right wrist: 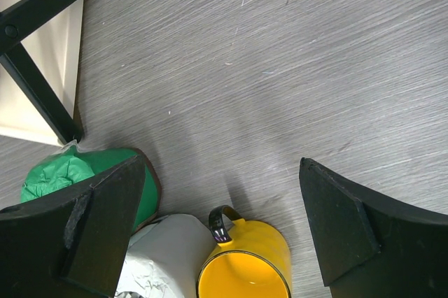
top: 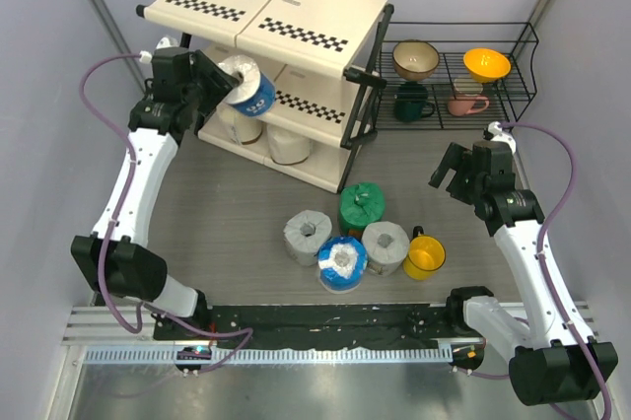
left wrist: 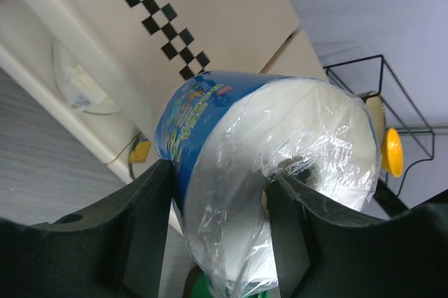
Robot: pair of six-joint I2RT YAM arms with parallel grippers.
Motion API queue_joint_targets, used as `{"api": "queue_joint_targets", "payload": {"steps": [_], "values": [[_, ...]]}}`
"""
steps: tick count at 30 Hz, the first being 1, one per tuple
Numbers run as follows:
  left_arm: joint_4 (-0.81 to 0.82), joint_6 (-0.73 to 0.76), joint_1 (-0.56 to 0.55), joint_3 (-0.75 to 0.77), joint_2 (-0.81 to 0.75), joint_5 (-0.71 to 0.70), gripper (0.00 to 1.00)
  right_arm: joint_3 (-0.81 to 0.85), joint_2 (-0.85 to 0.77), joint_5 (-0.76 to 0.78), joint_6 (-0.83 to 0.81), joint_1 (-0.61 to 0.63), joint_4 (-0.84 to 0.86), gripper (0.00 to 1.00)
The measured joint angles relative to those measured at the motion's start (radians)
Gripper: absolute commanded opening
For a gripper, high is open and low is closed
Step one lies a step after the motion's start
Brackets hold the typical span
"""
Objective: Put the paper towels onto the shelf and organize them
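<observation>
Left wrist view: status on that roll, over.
Left gripper jaws shut on blue-and-white wrapped paper towel roll, held at front of cream-white slanted-panel shelf. Right gripper jaws open, empty, by yellow mug. Nothing seen blocking.

Nothing reads clearly — the colourful print on the blue-and-white roll is too blurred.

Left black two-finger gripper raised high, reaching forward, clamped around blue-and-white wrapped paper towel roll; right black two-finger gripper angled downward (fingers spread wide apart).
</observation>
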Motion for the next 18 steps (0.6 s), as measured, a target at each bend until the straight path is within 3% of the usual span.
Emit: {"api": "queue_joint_targets", "payload": {"steps": [18], "values": [[0.129,-0.085,0.076,0.056,0.099,0.056,0.56,0.0,0.003,0.003,0.0,0.0,0.0,0.97]]}}
